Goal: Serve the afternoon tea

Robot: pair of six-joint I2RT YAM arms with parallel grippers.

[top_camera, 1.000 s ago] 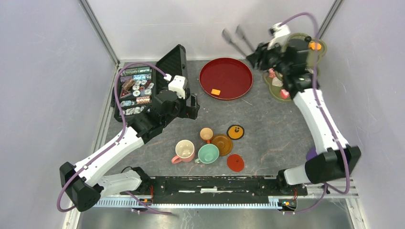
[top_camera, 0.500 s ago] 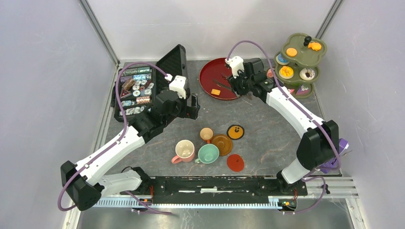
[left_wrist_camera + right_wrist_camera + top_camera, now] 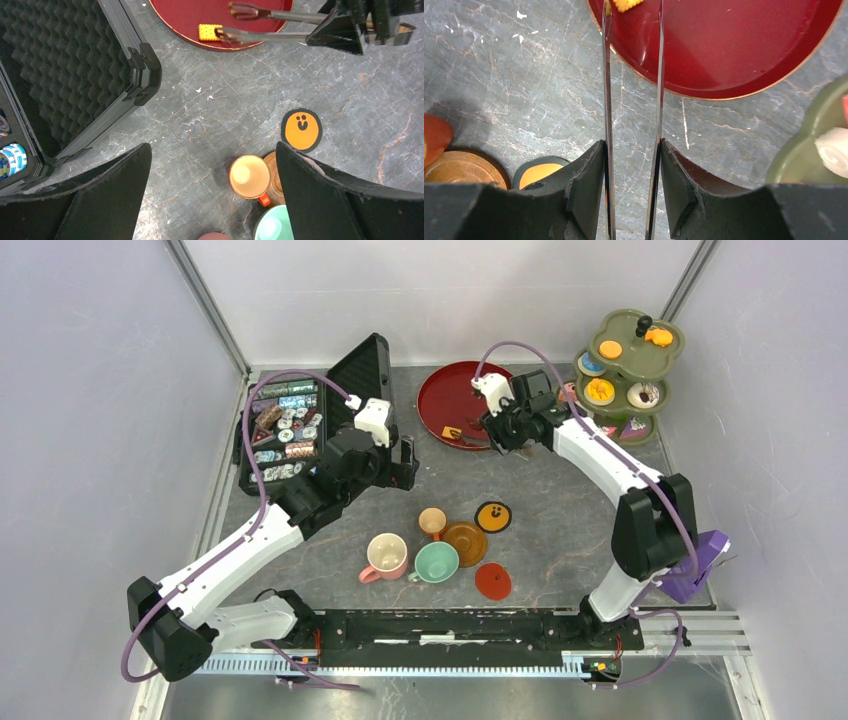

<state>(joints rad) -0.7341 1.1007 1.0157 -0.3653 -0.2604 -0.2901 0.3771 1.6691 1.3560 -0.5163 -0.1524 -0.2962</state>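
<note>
My right gripper (image 3: pixel 632 145) is shut on the thin metal tongs (image 3: pixel 607 90), one finger pressed against the outside of each arm. The tong tips stand apart over the red tray (image 3: pixel 490 390), either side of an orange biscuit (image 3: pixel 626 4) that lies on it. Whether they touch the biscuit (image 3: pixel 206 32) I cannot tell. My left gripper (image 3: pixel 212 150) hangs open and empty above the table, just left of the small orange cup (image 3: pixel 249 176). The pink cup (image 3: pixel 386 555) and mint cup (image 3: pixel 436 562) stand beside it, among brown (image 3: pixel 466 543), orange-faced (image 3: pixel 493 516) and red (image 3: pixel 492 581) saucers.
A green tiered stand (image 3: pixel 625 365) holding several pastries stands at the back right. An open black case (image 3: pixel 285 430) with many poker chips sits at the back left, its foam-lined lid (image 3: pixel 60 65) raised beside my left gripper.
My right arm has moved down to the red tray, carrying the tongs to the biscuit. The left arm has not moved.
</note>
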